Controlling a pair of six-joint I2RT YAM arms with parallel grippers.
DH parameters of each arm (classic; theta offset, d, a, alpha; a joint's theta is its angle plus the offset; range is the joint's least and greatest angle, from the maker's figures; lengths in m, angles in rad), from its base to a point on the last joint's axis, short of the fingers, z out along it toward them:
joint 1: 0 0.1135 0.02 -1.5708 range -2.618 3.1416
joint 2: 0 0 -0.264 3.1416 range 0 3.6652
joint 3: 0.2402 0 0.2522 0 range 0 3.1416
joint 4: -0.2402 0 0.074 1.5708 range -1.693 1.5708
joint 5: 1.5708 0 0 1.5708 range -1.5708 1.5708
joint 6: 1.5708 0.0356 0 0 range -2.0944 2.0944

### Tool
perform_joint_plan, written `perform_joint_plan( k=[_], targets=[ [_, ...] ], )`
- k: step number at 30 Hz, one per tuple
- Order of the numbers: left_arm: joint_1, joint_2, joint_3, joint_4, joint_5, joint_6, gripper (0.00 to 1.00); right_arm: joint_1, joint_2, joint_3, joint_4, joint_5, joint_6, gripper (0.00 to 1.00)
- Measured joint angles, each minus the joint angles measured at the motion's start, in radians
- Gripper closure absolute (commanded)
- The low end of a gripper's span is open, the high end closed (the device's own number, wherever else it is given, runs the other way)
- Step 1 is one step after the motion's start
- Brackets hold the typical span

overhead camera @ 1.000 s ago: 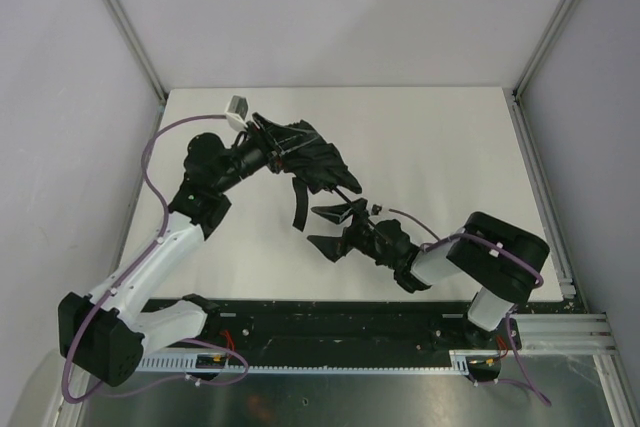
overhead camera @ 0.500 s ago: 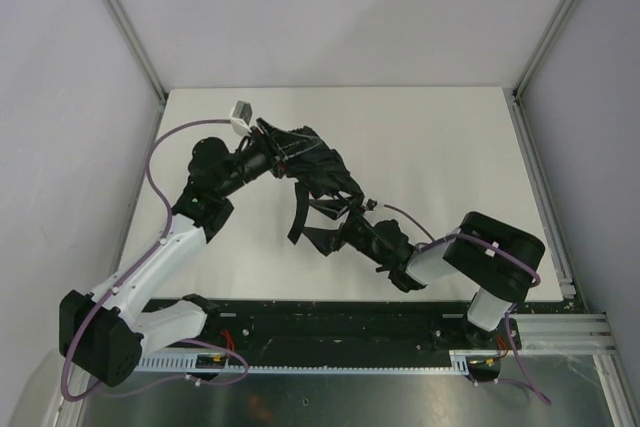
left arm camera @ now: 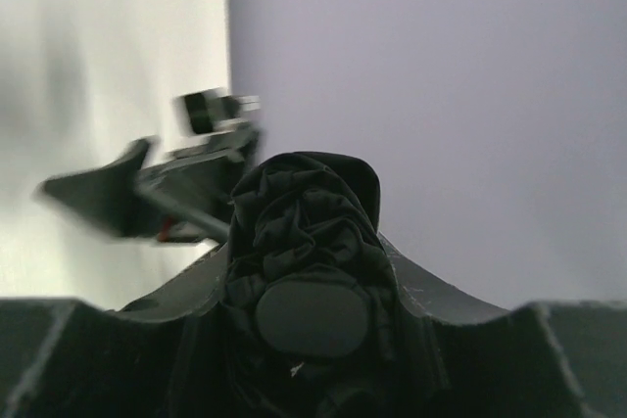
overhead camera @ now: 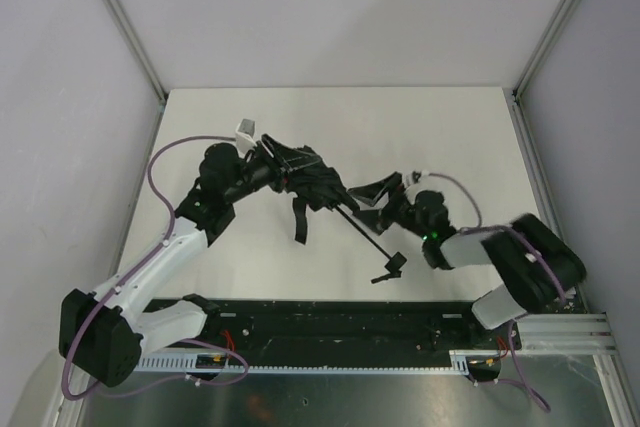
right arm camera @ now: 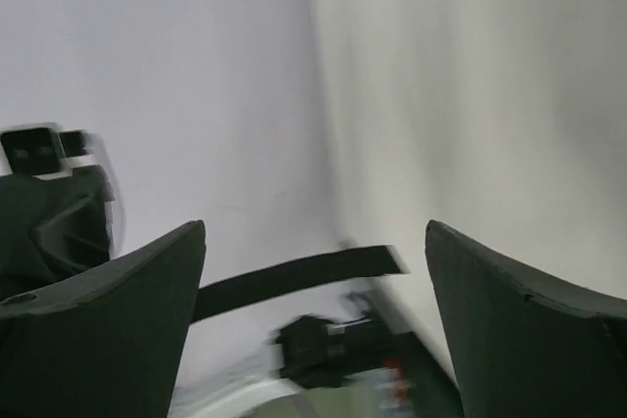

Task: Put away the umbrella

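Surface (overhead camera: 450, 137) of flat white board carried the scene, with the umbrella toward its left-centre. Two white-and-black jointed arms reached onto it from the near edge, the left arm (overhead camera: 160, 257) stretching up and inward, the right arm (overhead camera: 500, 252) folded low and pointing left.

Between them was the black folding umbrella (overhead camera: 318, 185). Its matte fabric canopy (left arm camera: 304, 222) was bunched into crumpled folds. Its thin dark metal shaft (overhead camera: 362, 232) slanted out of the folds toward the near edge. The left gripper (overhead camera: 272, 162) was clamped on the bunched canopy at its top end, and the left wrist view showed the fabric filling the gap between the black fingers.

The right gripper (overhead camera: 378, 202) stood spread wide just right of the shaft, with nothing pinched. In the right wrist view the space between its two fingers showed a black strap, the white board and wall, and blurred arm parts beyond.

A narrow black fabric strap (overhead camera: 300, 222) hung from the canopy toward the near side. The small black handle (overhead camera: 390, 267) ended the shaft close to the near edge; whether it touched the surface could not be told.
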Motion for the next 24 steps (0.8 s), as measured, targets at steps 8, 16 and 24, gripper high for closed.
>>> perform_joint_plan(
  k=[8,16,24],
  targets=[
    [-0.004,0.014,-0.084,-0.118,-0.035,0.131,1.0,-0.176,-0.455,0.274,-0.761,-0.106,-0.787,0.01],
    [0.011,-0.06,-0.113,-0.145,-0.043,0.269,1.0,-0.178,-0.489,0.525,-1.006,-0.161,-1.076,0.01],
    [0.036,-0.074,0.123,-0.045,-0.032,0.319,1.0,-0.238,-0.474,0.525,-1.166,-0.134,-1.079,0.02]
  ],
)
